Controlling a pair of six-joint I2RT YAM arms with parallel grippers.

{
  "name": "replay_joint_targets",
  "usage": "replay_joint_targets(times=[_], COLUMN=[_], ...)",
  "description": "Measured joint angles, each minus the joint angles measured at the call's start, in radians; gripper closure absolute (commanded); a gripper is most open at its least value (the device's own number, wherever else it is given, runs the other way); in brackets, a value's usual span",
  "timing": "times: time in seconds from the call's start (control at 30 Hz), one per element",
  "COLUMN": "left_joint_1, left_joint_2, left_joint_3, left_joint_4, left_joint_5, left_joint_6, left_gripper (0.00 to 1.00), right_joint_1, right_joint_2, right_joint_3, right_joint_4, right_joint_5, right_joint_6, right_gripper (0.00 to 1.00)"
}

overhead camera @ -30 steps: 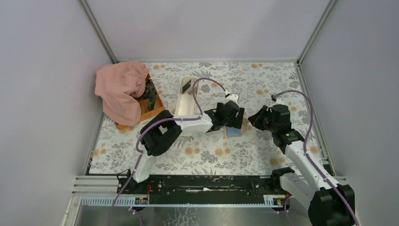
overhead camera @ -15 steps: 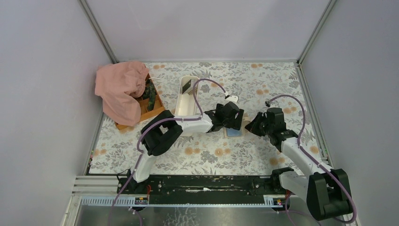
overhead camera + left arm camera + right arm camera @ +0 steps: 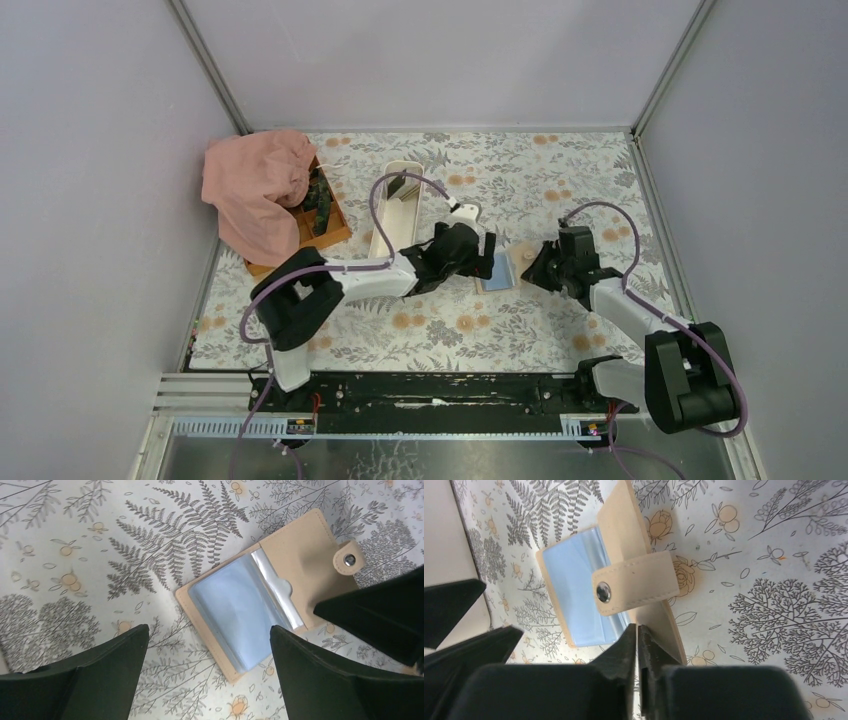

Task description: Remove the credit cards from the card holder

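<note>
Reaching low, right claw shut at card holder, left claw spread above

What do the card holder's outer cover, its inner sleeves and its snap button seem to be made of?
On the card holder, the cover looks like tan leather or faux leather: matte, with stitching along the strap's edge. The inner sleeves look like soft clear plastic over light blue, glossy with bright reflections. The snap button looks like shiny metal.
</note>
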Motion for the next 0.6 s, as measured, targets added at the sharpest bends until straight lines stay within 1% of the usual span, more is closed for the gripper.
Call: replay_joint_targets(times=[0.03, 0.1, 0.23, 0.37, 0.4, 0.53, 0.6], left_joint_1=[0.0, 0.0, 0.008, 0.016, 0.019, 0.026, 0.03], left_joint_2=[-0.024, -0.068, -0.158, -0.213, -0.221, -0.246, -0.25], left_joint_3=[-0.027, -0.08, -0.187, -0.241, -0.248, -0.263, -0.264], left_joint_4=[0.016, 0.044, 0.097, 0.116, 0.121, 0.136, 0.144], left_joint_5=[-0.001, -0.008, -0.015, -0.021, -0.025, -0.035, -0.038], left_joint_6=[-0.004, -0.013, -0.021, -0.021, -0.02, -0.017, -0.015], left_gripper=[0.01, 0.01, 0.01, 0.01, 0.01, 0.0, 0.0], right_joint_1=[0.0, 0.001, 0.016, 0.059, 0.071, 0.163, 0.208], right_joint_2=[0.006, 0.005, -0.014, -0.004, 0.007, 0.09, 0.132], right_joint_3=[0.008, 0.023, 0.066, 0.14, 0.159, 0.256, 0.305], right_joint_4=[-0.006, -0.014, -0.04, -0.068, -0.073, -0.115, -0.141], right_joint_5=[0.004, 0.019, 0.047, 0.072, 0.077, 0.127, 0.158], right_joint_6=[-0.004, -0.019, -0.051, -0.082, -0.091, -0.139, -0.166], right_gripper=[0.77, 0.7, 0.66, 0.58, 0.57, 0.45, 0.41])
